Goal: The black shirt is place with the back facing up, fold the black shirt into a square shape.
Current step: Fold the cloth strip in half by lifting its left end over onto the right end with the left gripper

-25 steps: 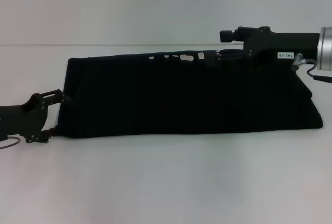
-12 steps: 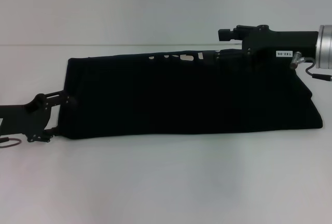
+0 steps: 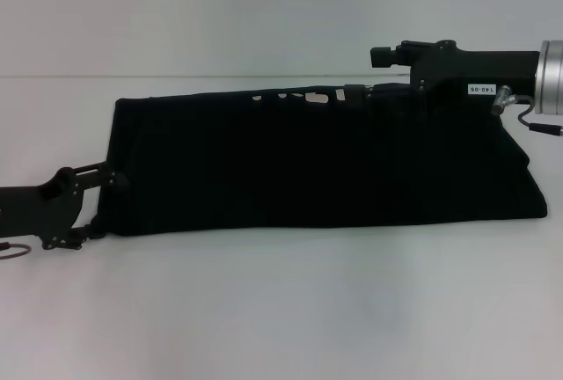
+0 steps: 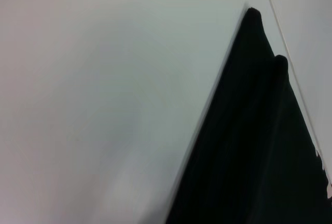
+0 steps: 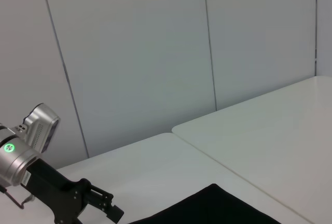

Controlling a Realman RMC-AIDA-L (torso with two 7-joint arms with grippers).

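Across the middle of the white worktop (image 3: 281,310) lies the black shirt (image 3: 317,164), already doubled into a long band that runs from near the left edge to near the right edge, its far hem showing a few pale gaps. The left gripper (image 3: 104,197) sits low at the band's left end, against its near-left corner; its fingers merge with the dark cloth, but they are spread, not nipping the fabric. The right gripper (image 3: 380,90) reaches in from the right edge over the band's far hem, and its fingers are likewise open, clear of the shirt. The left wrist view shows only a tapering fold of the shirt on the bare surface.

The step in hand looks like taking hold of the band's ends for the next fold toward a square. To do it well, each gripper should catch every layer at its corner, not just the top one, or the stack will slide apart. Both ends should lift together and level, travelling along the band's length, so the edges land flush and no crease drags underneath.
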